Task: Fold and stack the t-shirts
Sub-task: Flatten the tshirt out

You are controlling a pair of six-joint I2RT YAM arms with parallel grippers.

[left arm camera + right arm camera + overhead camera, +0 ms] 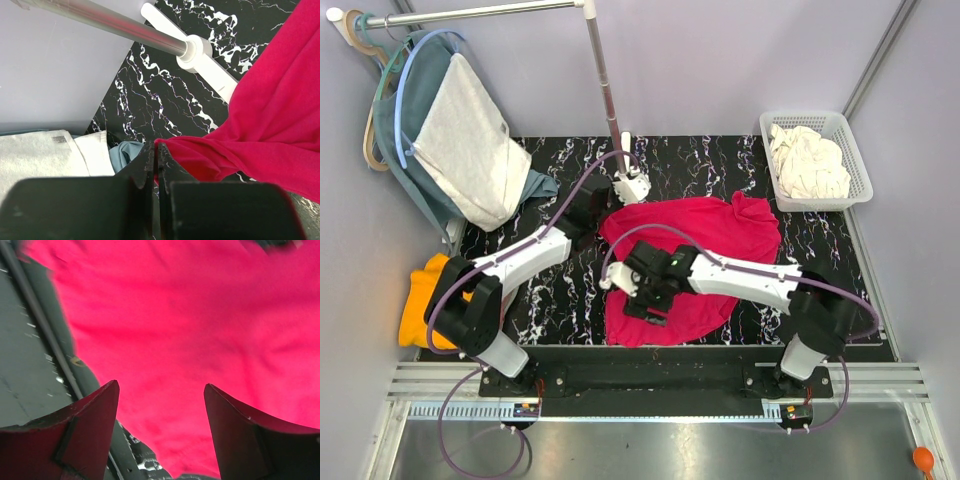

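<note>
Crimson-pink t-shirt (720, 235) at mid-frame in the top view: plain and bright. Table (560, 300): black with thin white marble veins. Orange-yellow t-shirt (415, 300) at the left edge: plain. Cream-white t-shirt (808, 160) at upper right, in a white lattice basket (861, 170). At upper left, a pale grey-white garment (470, 145) over a teal-blue garment (430, 80), on light blue and tan hangers (370, 120). Silver pole (603, 70) with a white foot (632, 185). White shells and black joints on the left arm (520, 255) and right arm (750, 280); purple cables (450, 440). Black left gripper (155, 146). Dark right gripper (161, 385), tinged red. Pale lavender-grey wall (720, 60).
</note>
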